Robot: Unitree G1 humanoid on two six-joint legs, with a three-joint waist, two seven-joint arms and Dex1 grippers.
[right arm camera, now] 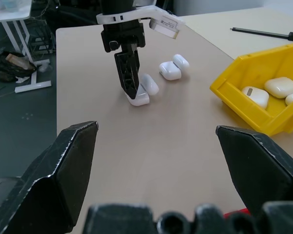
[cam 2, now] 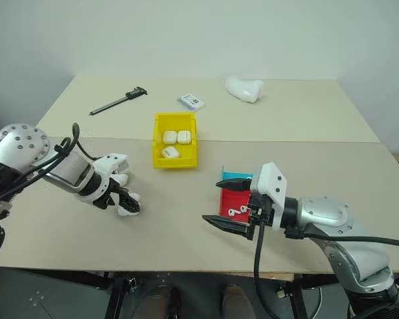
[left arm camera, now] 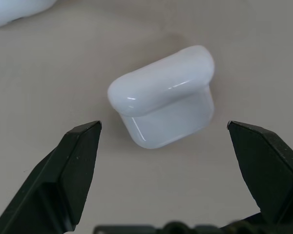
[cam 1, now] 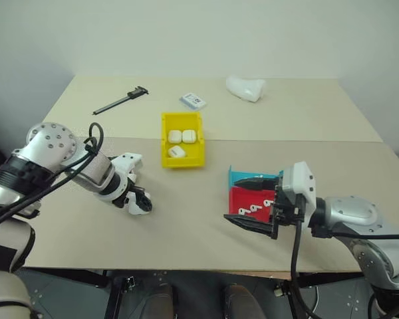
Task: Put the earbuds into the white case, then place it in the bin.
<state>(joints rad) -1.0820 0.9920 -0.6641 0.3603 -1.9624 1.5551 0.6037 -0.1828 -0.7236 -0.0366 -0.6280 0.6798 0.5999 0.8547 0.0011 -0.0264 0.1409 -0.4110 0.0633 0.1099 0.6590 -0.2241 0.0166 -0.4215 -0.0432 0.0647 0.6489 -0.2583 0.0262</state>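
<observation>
A white case [left arm camera: 161, 102] lies on the table with its lid seemingly hinged open. My left gripper [cam 1: 139, 201] points down over it, open, one finger [left arm camera: 73, 161] on each side and not touching. The earbuds [cam 2: 236, 211] lie in a red tray [cam 1: 245, 199] at the front right. My right gripper [cam 1: 233, 199] hovers open beside that tray, pointing left, with nothing between its fingers [right arm camera: 63, 165]. The yellow bin [cam 1: 165, 141] stands mid-table and holds three white cases [cam 1: 181, 136].
Another white case [right arm camera: 171, 69] lies close behind the left gripper. A teal tray [cam 1: 243, 177] adjoins the red one. At the back lie a black caliper [cam 1: 120, 101], a flat labelled box [cam 1: 193, 101] and a lumpy white object [cam 1: 246, 88].
</observation>
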